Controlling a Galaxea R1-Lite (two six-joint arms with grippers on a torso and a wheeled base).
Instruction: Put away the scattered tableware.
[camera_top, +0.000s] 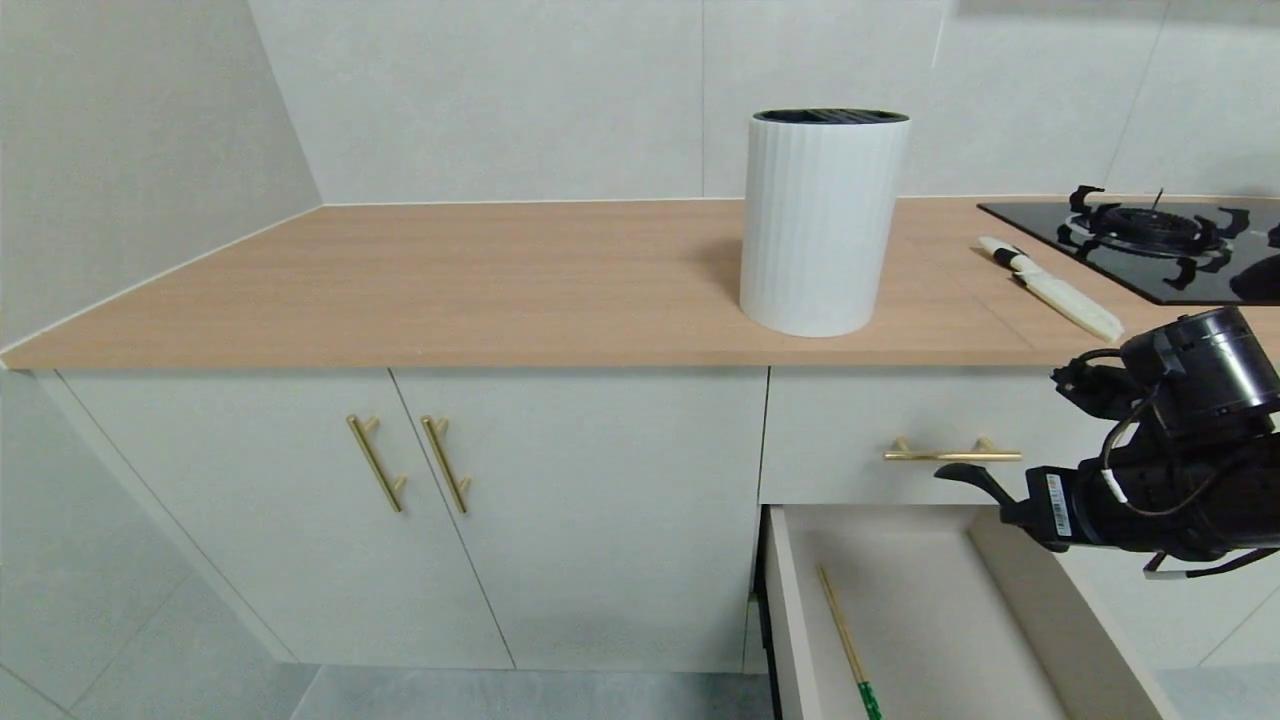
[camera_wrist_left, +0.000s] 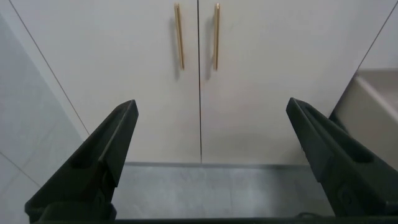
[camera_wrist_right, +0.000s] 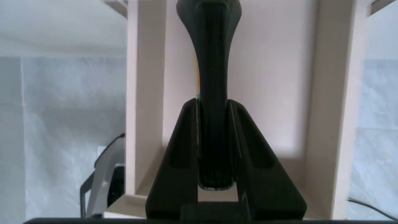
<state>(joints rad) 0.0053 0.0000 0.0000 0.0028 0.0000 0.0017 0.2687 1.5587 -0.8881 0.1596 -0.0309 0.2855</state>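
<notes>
Chopsticks (camera_top: 847, 642) lie in the open drawer (camera_top: 783, 610) under the bench (camera_top: 450, 280). A tall white pot (camera_top: 822, 225) stands on the bench, a knife (camera_top: 1060, 295) between it and the stove (camera_top: 1150, 232). The right gripper (camera_top: 960, 478) hangs over the drawer, jaws closed on a black spoon-like utensil. The left gripper (camera_wrist_left: 211, 107) faces cupboard doors (camera_wrist_left: 124, 74), jaws spread wide.

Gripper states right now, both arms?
Left gripper: open, empty.
Right gripper: jaws closed on a black spoon-like utensil over the open drawer.

The worktop (camera_top: 480, 285) is showing pale wood grain. The ribbed holder (camera_top: 822, 230) is gleaming white under a black top. The chopstick (camera_top: 848, 640) is looking tan, tipped green, and the knife (camera_top: 1052, 290) cream.
</notes>
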